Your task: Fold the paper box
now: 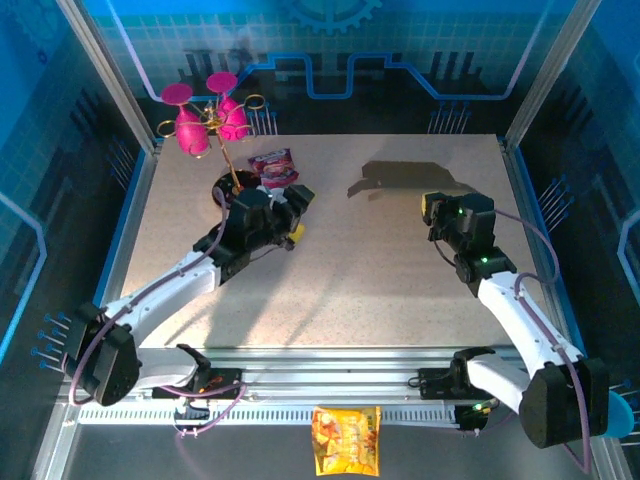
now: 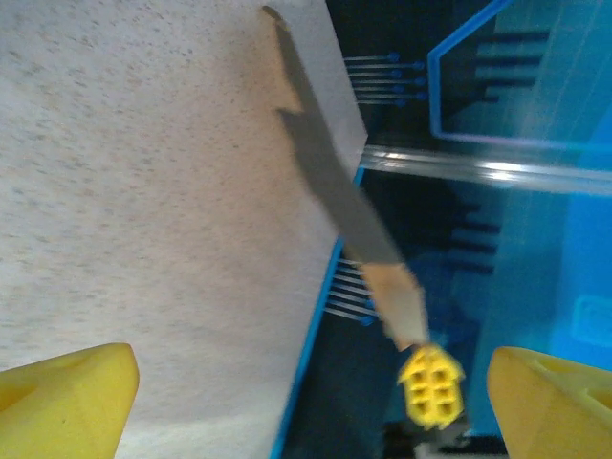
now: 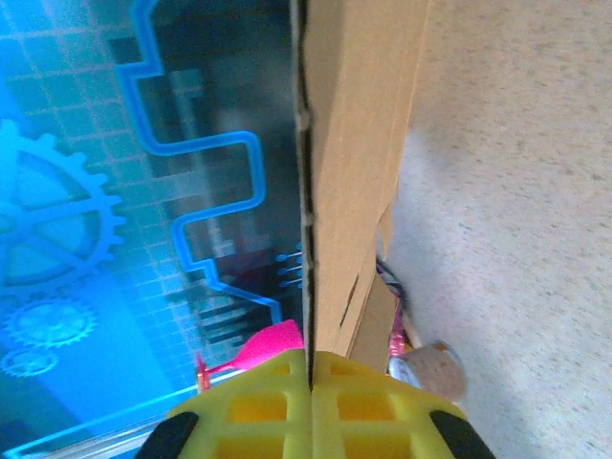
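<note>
The paper box (image 1: 405,177) is a brown cardboard sheet held up off the table at the back right, where it looks dark from above. My right gripper (image 1: 432,207) is shut on its near edge. The right wrist view has the sheet (image 3: 359,143) edge-on, running straight out from between the closed yellow fingers (image 3: 378,406), with cut flaps along its underside. My left gripper (image 1: 296,206) hovers over the table's middle left, well apart from the box, open and empty. Its camera catches the box (image 2: 397,296) as a thin strip ending at the right gripper (image 2: 430,384).
A gold rack of pink glasses (image 1: 210,115) stands at the back left corner, with a purple snack packet (image 1: 272,165) beside it. A yellow snack bag (image 1: 345,440) lies in front of the arm bases. Metal frame posts and blue walls enclose the table (image 1: 350,280).
</note>
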### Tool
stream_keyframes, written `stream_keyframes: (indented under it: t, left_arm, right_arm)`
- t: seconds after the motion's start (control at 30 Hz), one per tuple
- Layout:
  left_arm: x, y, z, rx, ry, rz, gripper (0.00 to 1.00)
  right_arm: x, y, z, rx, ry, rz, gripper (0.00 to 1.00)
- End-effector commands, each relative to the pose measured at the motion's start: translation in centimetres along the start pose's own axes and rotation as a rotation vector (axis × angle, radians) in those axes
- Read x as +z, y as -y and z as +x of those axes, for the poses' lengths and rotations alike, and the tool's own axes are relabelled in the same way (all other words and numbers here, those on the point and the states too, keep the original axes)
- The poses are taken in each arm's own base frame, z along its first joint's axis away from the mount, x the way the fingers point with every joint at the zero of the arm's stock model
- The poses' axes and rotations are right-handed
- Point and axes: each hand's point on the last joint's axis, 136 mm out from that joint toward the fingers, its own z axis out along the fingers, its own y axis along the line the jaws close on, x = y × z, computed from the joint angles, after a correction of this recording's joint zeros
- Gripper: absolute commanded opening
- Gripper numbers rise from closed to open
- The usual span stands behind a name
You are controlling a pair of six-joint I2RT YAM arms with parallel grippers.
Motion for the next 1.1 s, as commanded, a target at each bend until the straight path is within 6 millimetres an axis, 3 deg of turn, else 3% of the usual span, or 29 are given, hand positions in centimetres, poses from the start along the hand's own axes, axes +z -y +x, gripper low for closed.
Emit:
stream_keyframes:
  t: [0.0,0.13,0.33,0.47,0.5,0.57,0.83,1.07]
  left_arm:
    - [0.7,2.5,-0.3,-0.226,0.055,0.039,0.95]
    - [3.0,3.5,0.7,-0.421,0.021,0.079,0.94]
    - [5.0,4.0,3.3,-0.544,-0.030,0.030,0.92]
    - [6.4,4.0,2.7,-0.602,-0.001,0.061,0.91]
    - [6.8,4.4,2.5,-0.614,-0.001,0.079,0.90]
    - [7.8,5.1,2.5,-0.631,-0.010,0.095,0.88]
    - [9.8,7.1,1.4,-0.706,0.029,0.169,0.61]
    - [9.4,7.4,0.7,-0.765,0.057,0.198,0.21]
  right_arm:
    - [-1.3,-0.8,0.5,-0.009,0.023,0.044,0.00]
    - [-1.6,-1.6,1.5,-0.012,0.000,0.021,0.00]
    - [-1.6,-3.4,2.5,-0.022,-0.034,-0.038,0.00]
    - [-1.7,-4.6,3.3,-0.058,-0.068,-0.055,0.00]
    - [-2.2,-6.0,3.6,-0.076,-0.074,-0.085,0.00]
    - [-2.5,-6.5,3.9,-0.098,-0.083,-0.084,0.00]
    - [-3.0,-7.7,4.5,-0.107,-0.115,-0.114,0.00]
    - [-3.6,-8.8,5.0,-0.171,-0.130,-0.136,0.00]
